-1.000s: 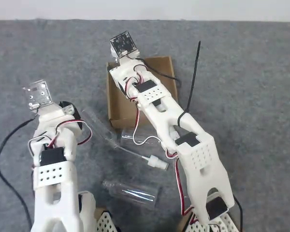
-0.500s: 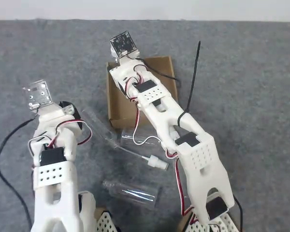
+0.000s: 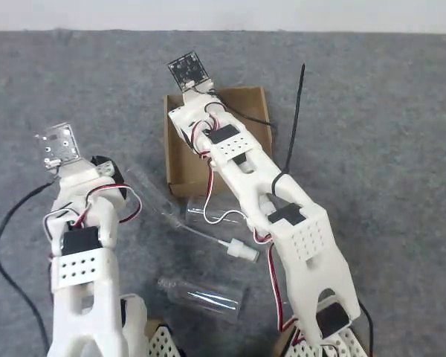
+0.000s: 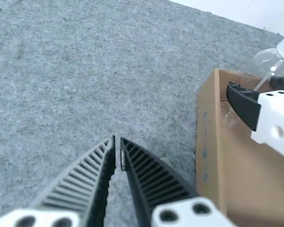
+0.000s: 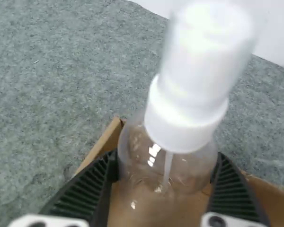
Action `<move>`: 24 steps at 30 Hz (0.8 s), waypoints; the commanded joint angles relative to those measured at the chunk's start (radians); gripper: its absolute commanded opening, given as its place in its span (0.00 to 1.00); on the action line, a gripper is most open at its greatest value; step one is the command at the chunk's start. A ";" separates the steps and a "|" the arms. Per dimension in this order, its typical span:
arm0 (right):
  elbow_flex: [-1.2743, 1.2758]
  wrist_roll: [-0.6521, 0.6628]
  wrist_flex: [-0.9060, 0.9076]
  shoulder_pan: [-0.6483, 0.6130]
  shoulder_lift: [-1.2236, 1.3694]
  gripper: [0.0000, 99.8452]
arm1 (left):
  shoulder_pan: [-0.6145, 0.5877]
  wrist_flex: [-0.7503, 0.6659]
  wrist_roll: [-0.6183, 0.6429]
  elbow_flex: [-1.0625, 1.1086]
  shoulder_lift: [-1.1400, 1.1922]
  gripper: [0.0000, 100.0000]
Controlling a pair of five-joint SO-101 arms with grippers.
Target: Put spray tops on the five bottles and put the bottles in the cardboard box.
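Note:
My right gripper [image 5: 163, 185] is opening around a clear bottle [image 5: 165, 156] that has a white spray top [image 5: 199, 71] fitted. The bottle stands upright in the cardboard box [image 3: 180, 160]. In the left wrist view the same bottle [image 4: 270, 59] and one black right finger [image 4: 244, 101] show above the box [image 4: 207, 142]. My left gripper [image 4: 117, 142] is shut on nothing, low over the grey carpet just left of the box. A loose spray top [image 3: 239, 249] with its tube lies between the arms.
Three clear bottles without tops lie on the carpet: one [image 3: 204, 294] near the arm bases, one [image 3: 208, 212] beside the right arm, one [image 3: 150, 187] by the left arm. A black cable [image 3: 293, 123] rises to the right of the box.
The right wrist has shifted slightly with the bottle in the box. The left arm has stayed still.

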 commanded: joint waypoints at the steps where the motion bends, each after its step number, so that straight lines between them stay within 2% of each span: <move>1: -0.014 -0.006 0.013 -0.018 -0.025 0.24 | -0.002 -0.031 -0.009 -0.008 -0.040 0.01; 5: -0.012 -0.005 0.019 -0.024 -0.028 0.25 | -0.002 -0.031 -0.009 -0.008 -0.040 0.01; 10: -0.015 -0.006 0.085 -0.036 -0.031 0.33 | -0.002 -0.031 -0.009 -0.008 -0.040 0.01; 17: -0.014 -0.006 0.091 -0.041 -0.044 0.33 | -0.002 -0.032 -0.009 -0.008 -0.040 0.01; 24: -0.014 -0.014 0.248 -0.041 -0.111 0.33 | -0.002 -0.032 -0.009 -0.008 -0.041 0.01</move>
